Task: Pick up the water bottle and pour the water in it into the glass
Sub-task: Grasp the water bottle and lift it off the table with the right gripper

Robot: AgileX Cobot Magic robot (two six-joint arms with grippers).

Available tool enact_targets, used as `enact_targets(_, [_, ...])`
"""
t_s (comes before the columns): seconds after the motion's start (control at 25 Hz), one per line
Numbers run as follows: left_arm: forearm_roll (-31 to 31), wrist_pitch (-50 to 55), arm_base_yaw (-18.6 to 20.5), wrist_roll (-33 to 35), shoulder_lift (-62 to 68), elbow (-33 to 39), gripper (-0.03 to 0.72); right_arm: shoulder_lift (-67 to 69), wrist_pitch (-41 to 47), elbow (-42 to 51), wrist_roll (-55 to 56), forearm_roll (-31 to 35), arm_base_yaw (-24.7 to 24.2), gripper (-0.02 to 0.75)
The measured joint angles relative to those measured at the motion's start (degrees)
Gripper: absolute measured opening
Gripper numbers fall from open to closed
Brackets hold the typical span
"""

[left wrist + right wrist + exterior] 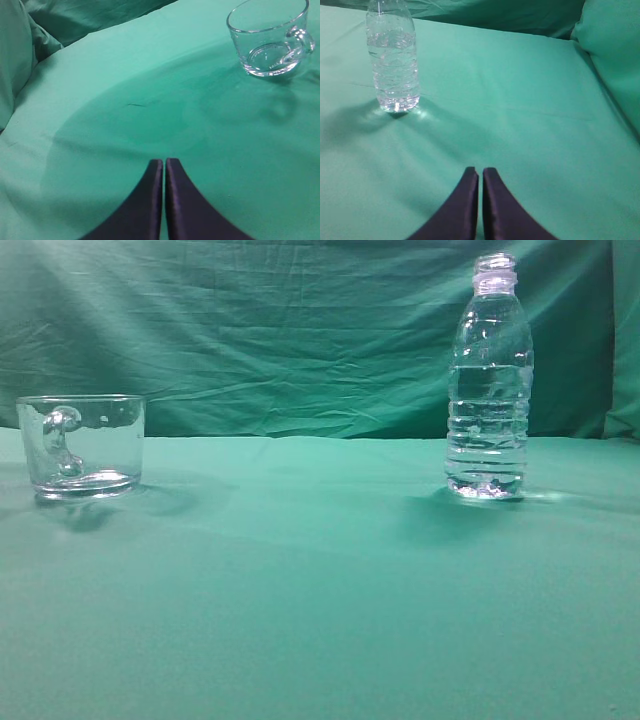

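Observation:
The water bottle stands upright on the right of the green table, uncapped, with the water filling about two thirds of it. It also shows at the upper left of the right wrist view. The glass stands at the left, empty, handle toward the camera; it also shows at the upper right of the left wrist view. My left gripper is shut and empty, well short of the glass. My right gripper is shut and empty, short of the bottle and to its right. Neither gripper shows in the exterior view.
A green cloth covers the table, and a creased green backdrop hangs behind. Bunched cloth rises at the left edge in the left wrist view and at the right edge in the right wrist view.

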Motion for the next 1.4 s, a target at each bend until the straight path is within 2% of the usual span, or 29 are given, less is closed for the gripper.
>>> enact_targets(0.96, [0.00,0.00,0.00,0.00,0.00,0.00,0.000,0.00,0.00,0.00,-0.29,0.00,0.00,0.000])
enact_targets(1.04, [0.00,0.00,0.00,0.00,0.00,0.00,0.000,0.00,-0.65,0.00,-1.74,-1.46,0.00,0.000])
enact_targets(1.16, [0.00,0.00,0.00,0.00,0.00,0.00,0.000,0.00,-6.70,0.34,-1.71,-1.01,0.00,0.000])
enact_targets(1.4, [0.00,0.00,0.00,0.00,0.00,0.00,0.000,0.00,-30.43,0.34,5.27,5.82,0.00,0.000])
